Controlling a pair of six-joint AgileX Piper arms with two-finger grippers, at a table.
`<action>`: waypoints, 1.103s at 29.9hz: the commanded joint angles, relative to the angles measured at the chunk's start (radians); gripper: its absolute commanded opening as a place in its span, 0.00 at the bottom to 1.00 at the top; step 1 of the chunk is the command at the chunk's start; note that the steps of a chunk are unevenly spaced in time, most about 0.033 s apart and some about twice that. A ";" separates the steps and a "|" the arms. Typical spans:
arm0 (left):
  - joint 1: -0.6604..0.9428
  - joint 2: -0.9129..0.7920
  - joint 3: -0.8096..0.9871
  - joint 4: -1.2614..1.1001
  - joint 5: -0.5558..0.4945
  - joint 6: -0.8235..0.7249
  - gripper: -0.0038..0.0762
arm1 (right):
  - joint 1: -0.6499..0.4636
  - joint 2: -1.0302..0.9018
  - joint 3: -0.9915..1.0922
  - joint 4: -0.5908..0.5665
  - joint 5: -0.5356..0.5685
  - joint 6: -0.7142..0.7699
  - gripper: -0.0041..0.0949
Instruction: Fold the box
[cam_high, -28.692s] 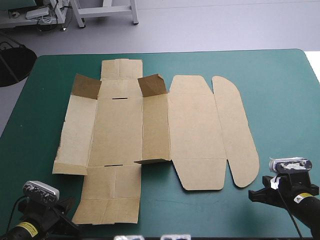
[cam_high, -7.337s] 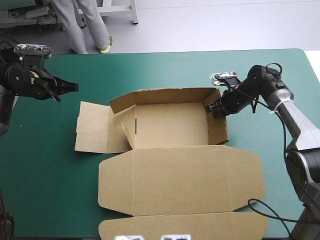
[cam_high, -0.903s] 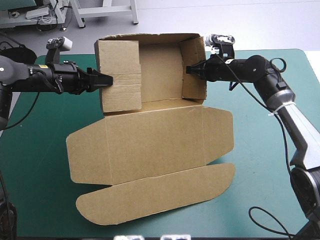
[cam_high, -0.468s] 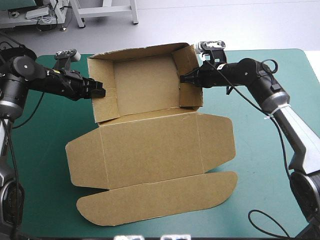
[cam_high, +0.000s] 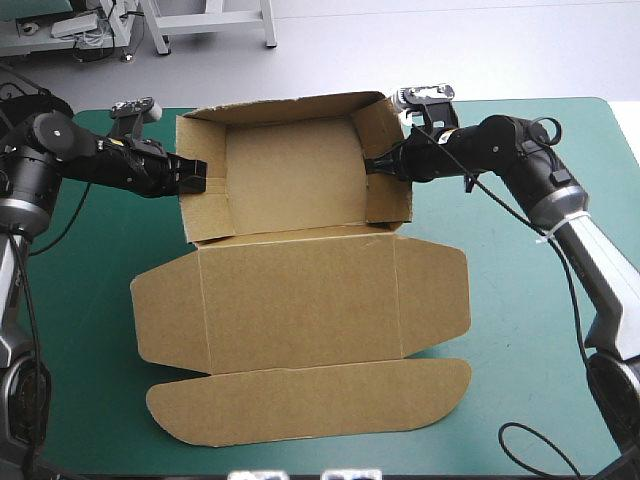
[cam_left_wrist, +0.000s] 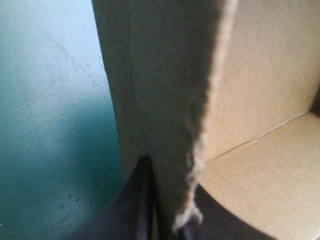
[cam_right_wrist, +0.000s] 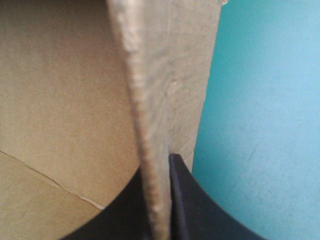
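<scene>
Clamping from the left, the left tool (cam_high: 198, 178) has its black fingers all but closed on the left wall of the brown cardboard box (cam_high: 290, 175). It is held up as an open tray above the far middle of the teal-green tabletop (cam_high: 80, 390), with its rounded lid (cam_high: 300, 300) lying flat toward the near edge. The right tool (cam_high: 374, 166) pinches the right wall likewise

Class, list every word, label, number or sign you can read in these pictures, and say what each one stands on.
None can be read.
The box is plain brown board with no print.
The teal-green cover carries no writing.
Neither the left claw nor the right claw, each shut on a box wall, shows lettering.
</scene>
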 joint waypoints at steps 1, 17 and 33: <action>-0.035 -0.048 -0.035 -0.171 -0.068 -0.009 0.04 | 0.008 -0.050 -0.026 -0.061 0.105 0.044 0.03; -0.423 0.086 -0.035 0.355 -0.128 -0.350 0.04 | 0.021 0.055 -0.025 -0.253 0.404 0.220 0.03; -0.529 0.236 -0.035 0.447 -0.171 -0.425 0.04 | 0.087 0.215 -0.027 -0.282 0.317 0.287 0.03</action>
